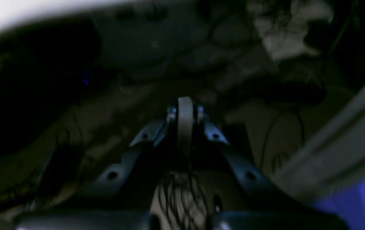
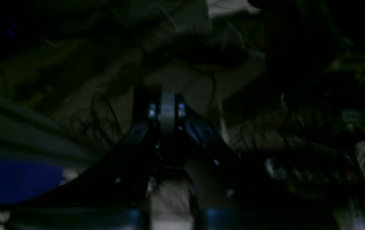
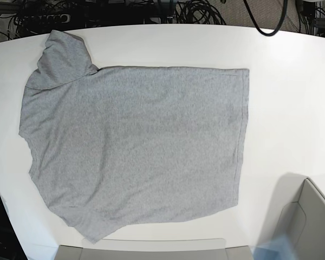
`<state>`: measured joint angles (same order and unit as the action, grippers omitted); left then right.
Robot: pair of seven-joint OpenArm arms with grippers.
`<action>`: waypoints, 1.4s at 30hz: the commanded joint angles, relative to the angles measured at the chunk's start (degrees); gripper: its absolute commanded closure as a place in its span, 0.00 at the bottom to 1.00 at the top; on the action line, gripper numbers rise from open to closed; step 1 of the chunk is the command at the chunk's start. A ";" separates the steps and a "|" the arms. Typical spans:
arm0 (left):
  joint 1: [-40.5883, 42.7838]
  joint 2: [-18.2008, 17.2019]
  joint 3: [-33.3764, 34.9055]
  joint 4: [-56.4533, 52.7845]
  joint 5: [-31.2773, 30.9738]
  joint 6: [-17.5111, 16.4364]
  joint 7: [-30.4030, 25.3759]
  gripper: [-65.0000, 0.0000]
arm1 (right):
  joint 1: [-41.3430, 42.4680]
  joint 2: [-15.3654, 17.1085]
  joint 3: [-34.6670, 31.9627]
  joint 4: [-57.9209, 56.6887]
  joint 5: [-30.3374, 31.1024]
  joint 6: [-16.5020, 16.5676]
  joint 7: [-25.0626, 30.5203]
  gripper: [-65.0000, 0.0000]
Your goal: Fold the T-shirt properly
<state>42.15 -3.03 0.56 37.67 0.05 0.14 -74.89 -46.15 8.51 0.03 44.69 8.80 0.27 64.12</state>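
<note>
T-shirt (image 3: 135, 146), heather-grey and plain side up, lies spread flat on a white table (image 3: 292, 97) in the base view, filling the left and centre of the frame. One sleeve points to the upper left corner, the other to the lower left, and the straight stitched hem runs down the right side of the cloth. A tangle of black cables (image 3: 200, 11) sits beyond the table's far edge at the top. A grey box (image 3: 309, 216) shows at the lower right corner. Neither arm appears in this view.

In the left wrist view, dark and blurred, the left gripper (image 1: 185, 110) stands at centre frame with its jaws clenched together on nothing. Behind it lie dim shapes that cannot be made out, with a blue patch at the lower right.

In the right wrist view, darker still, the right gripper (image 2: 167, 110) is at centre frame, its jaws likewise pressed shut and empty. A blue patch shows at the lower left; the shirt cannot be picked out here.
</note>
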 commanded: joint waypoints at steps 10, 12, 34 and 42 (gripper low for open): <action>10.29 -0.09 0.01 23.30 -0.10 0.17 -1.55 0.99 | -9.45 0.50 0.10 17.95 0.21 0.12 1.51 0.99; 11.26 -0.01 0.01 26.99 -0.10 0.25 -1.55 0.99 | -10.77 0.76 0.10 21.64 2.06 0.12 0.37 0.99; 10.38 -0.36 1.33 61.71 -0.10 0.08 37.93 0.99 | -18.24 18.87 6.96 54.43 34.59 0.12 -29.70 0.56; 7.74 -0.53 5.11 61.71 -0.10 -0.01 43.02 0.99 | -12.62 19.14 16.63 53.56 41.44 0.91 -44.21 0.49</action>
<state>49.34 -3.55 5.50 98.41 -0.03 0.16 -30.15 -57.65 27.09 16.38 97.82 50.09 0.82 18.33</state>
